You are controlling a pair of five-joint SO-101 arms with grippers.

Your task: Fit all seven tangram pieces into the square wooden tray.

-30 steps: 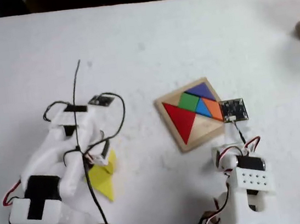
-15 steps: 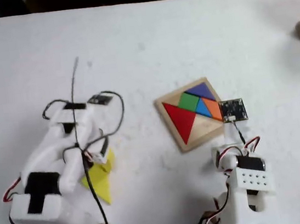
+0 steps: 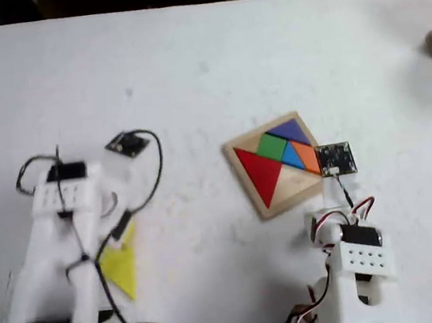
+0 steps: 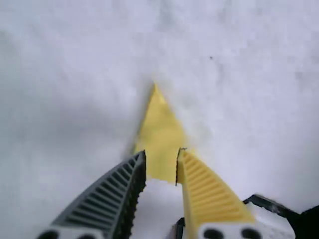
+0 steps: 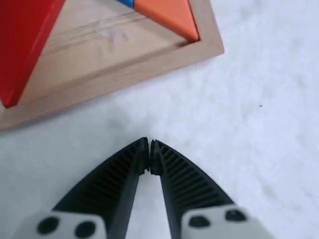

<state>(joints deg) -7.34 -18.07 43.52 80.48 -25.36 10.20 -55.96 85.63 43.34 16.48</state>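
**Yellow triangle nipped in the left pincer, five pieces seated in the tray**

The yellow triangle point(image 3: 122, 263) is held just above the white worktop point(image 3: 203, 60), left of the tray and well apart from it, beside the left arm point(image 3: 59, 238). From the high view its long edge runs roughly from the far side toward the near edge of the worktop, with a sharp tip pointing at the near edge. In the left wrist view the left pincer point(image 4: 159, 162) is set narrow. Its ribbed grey and yellow fingers press on either side of the triangle's broad end, and the slim apex points straight away from the pincer. The piece is a thin, matt slab with crisp edges.

The square wooden tray point(image 3: 295, 185) is pale, with a raised rim. It sits turned like a diamond, one corner toward the far edge. Inside it, a large red triangle point(image 3: 261, 173) fills the left part with a tip aimed at the near corner. A green square point(image 3: 272, 147), a purple triangle point(image 3: 290, 131), a blue piece point(image 3: 291, 157) and an orange triangle point(image 3: 306, 156) pack the far and right parts edge to edge. A strip of bare wood shows along the near right side.

The right arm point(image 3: 357, 250) stands just near of the tray. Its right pincer point(image 5: 148, 149) is closed, black ribbed tips touching and holding nothing, over the worktop close to the tray's rim.
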